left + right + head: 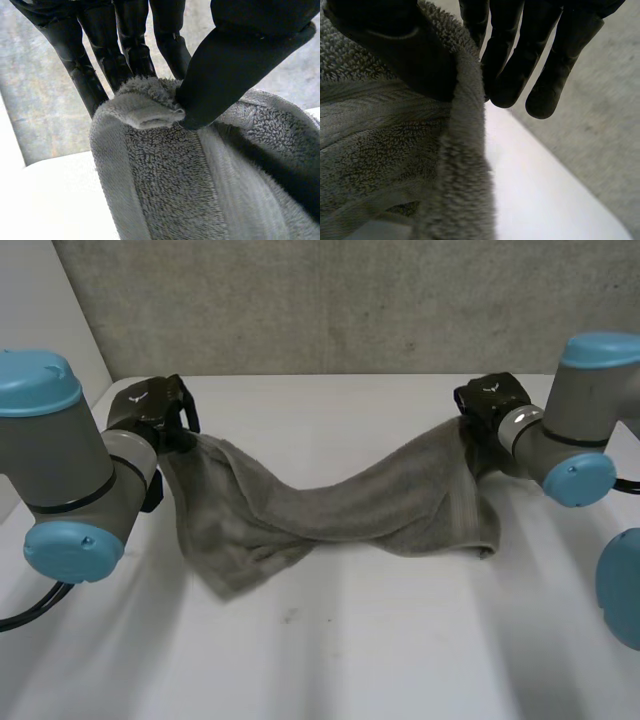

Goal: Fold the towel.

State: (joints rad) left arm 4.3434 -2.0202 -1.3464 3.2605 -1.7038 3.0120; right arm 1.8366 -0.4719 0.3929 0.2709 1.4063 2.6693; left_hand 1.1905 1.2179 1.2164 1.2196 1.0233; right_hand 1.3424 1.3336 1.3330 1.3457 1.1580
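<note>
While the grey towel sags between both hands, its lower folds lying on the white table, the left hand pinches one corner between thumb and fingers. The right hand seems to pinch the opposite edge likewise.

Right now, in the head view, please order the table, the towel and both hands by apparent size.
1. table
2. towel
3. left hand and right hand: they look about equal, so I leave those two unranked.
</note>
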